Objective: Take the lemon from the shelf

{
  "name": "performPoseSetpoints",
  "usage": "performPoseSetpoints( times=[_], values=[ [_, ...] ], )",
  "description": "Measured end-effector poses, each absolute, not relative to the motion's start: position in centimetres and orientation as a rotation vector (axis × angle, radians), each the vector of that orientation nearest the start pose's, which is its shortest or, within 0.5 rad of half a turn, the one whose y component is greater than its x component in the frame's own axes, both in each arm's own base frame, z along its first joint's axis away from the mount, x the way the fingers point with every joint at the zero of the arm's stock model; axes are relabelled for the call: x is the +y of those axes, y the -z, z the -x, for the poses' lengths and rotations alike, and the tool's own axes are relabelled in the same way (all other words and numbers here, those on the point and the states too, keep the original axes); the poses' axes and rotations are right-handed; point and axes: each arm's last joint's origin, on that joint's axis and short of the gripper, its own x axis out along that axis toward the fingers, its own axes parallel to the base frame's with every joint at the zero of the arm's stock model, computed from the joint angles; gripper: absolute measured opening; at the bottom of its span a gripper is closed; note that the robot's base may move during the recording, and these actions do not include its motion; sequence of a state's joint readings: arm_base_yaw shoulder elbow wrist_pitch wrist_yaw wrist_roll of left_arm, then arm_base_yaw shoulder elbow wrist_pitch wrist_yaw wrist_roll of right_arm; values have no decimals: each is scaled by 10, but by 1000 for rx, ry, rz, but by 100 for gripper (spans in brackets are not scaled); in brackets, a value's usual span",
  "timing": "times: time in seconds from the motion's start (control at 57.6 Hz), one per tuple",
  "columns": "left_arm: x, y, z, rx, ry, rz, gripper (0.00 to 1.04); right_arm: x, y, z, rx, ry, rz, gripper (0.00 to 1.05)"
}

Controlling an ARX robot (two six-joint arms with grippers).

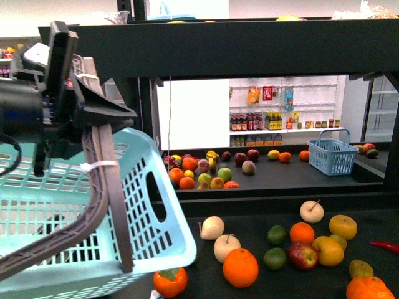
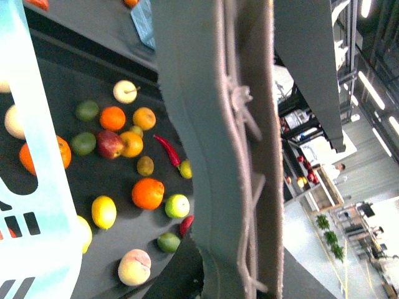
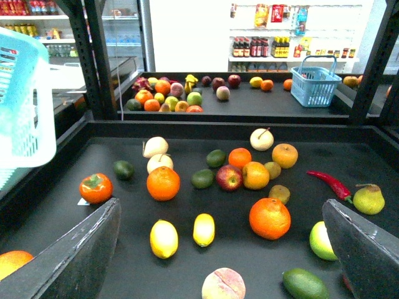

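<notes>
The black shelf [image 1: 262,47] fills the front view, its upper tier hanging as a thick dark edge over the lower tray [image 3: 349,149]. That tray has a raised rim at the back and dark uprights at both ends.

A light blue basket [image 1: 75,205] hangs tilted at the robot's left. Its lower corner reaches out over the tray's left end and closes off that side. The left gripper [image 1: 100,121] is clamped on the basket's grey handle [image 1: 109,187].

The right gripper [image 3: 219,204] hovers over the near part of the tray with its jaws wide apart and nothing between them.

Fruit lies scattered toward the middle and right of the tray. The lemon [image 3: 164,238] lies on bare tray on the near side, just beside a second lemon [image 3: 204,229], and they do not touch. An orange [image 3: 163,182] sits just behind the lemon and a peach [image 3: 223,283] lies nearer the camera. Toward the persimmon [image 3: 95,188] the tray floor is bare, so there is open room on that side of the lemon.
</notes>
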State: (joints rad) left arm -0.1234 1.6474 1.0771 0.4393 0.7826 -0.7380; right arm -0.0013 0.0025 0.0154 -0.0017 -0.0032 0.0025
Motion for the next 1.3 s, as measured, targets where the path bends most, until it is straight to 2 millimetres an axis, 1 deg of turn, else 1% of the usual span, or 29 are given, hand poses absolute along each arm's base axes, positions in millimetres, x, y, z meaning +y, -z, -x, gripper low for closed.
performPoseSetpoints(
  times=[0.139, 0.521, 0.659, 0.763, 1.006, 1.058, 1.076, 1.128, 1.232, 1.301],
  values=[
    [-84, -267, -366, 485, 858, 723, 9, 0, -168, -97, -11, -2, -2, 97],
    [-119, -271, -378, 455, 903, 705, 9, 0, -168, -97, -11, -2, -2, 97],
    [-132, -264, -380, 482, 919, 711, 9, 0, -168, -97, -11, -2, -2, 97],
    [-138, -261, -381, 494, 918, 725, 9, 0, -168, -97, -11, -2, -2, 97],
    [-146, -263, -385, 457, 905, 720, 9, 0, -168, -97, -10, -1, -2, 97],
    [-146, -262, -385, 453, 900, 720, 9, 0, -166, -98, 93, 58, 3, 97],
    [-146, -262, -386, 452, 901, 718, 9, 0, -165, -99, 179, 99, 15, 97],
    [-147, -262, -386, 451, 900, 718, 9, 2, -160, -107, 293, 100, 30, 97],
    [-148, -261, -385, 453, 905, 716, 9, 4, -152, -123, 380, 78, 26, 97],
    [-148, -261, -386, 455, 904, 717, 9, 6, -150, -139, 420, 61, 8, 97]
  ],
)
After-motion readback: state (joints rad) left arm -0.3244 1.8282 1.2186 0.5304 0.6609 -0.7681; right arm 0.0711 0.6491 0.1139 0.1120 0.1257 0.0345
